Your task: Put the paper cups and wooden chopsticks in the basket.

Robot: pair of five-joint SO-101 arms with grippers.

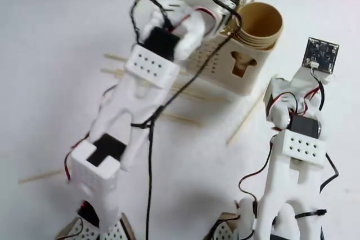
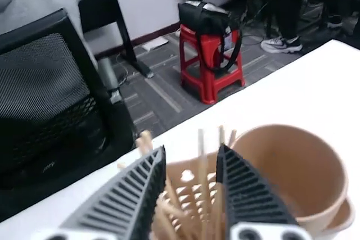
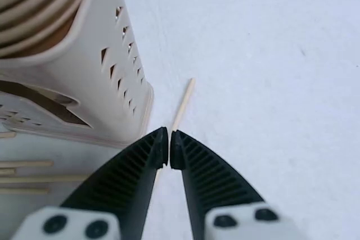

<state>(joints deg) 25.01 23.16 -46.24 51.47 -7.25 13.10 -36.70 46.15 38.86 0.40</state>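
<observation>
A cream slotted basket (image 1: pixel 242 74) stands at the table's far middle, with stacked paper cups (image 1: pixel 264 23) in its right end. My left gripper (image 2: pixel 190 167) hangs open over the basket's left end, where several wooden chopsticks (image 2: pixel 201 164) stand upright between its fingers, beside the cups (image 2: pixel 292 172). More chopsticks lie loose on the table: a few (image 1: pixel 115 66) left of the basket, one (image 1: pixel 244 117) at its right corner and one (image 1: pixel 39 177) near the left front. My right gripper (image 3: pixel 169 141) is shut and holds nothing, just above the table beside the basket wall (image 3: pixel 121 82), its tips right over that corner chopstick (image 3: pixel 183 102).
The left arm (image 1: pixel 140 94) stretches diagonally over the loose chopsticks, its black cable (image 1: pixel 151 155) trailing down the table. The right arm (image 1: pixel 298 144) stands right of the basket. Beyond the table's far edge are a black chair (image 2: pixel 50 105) and a red stool (image 2: pixel 211 66).
</observation>
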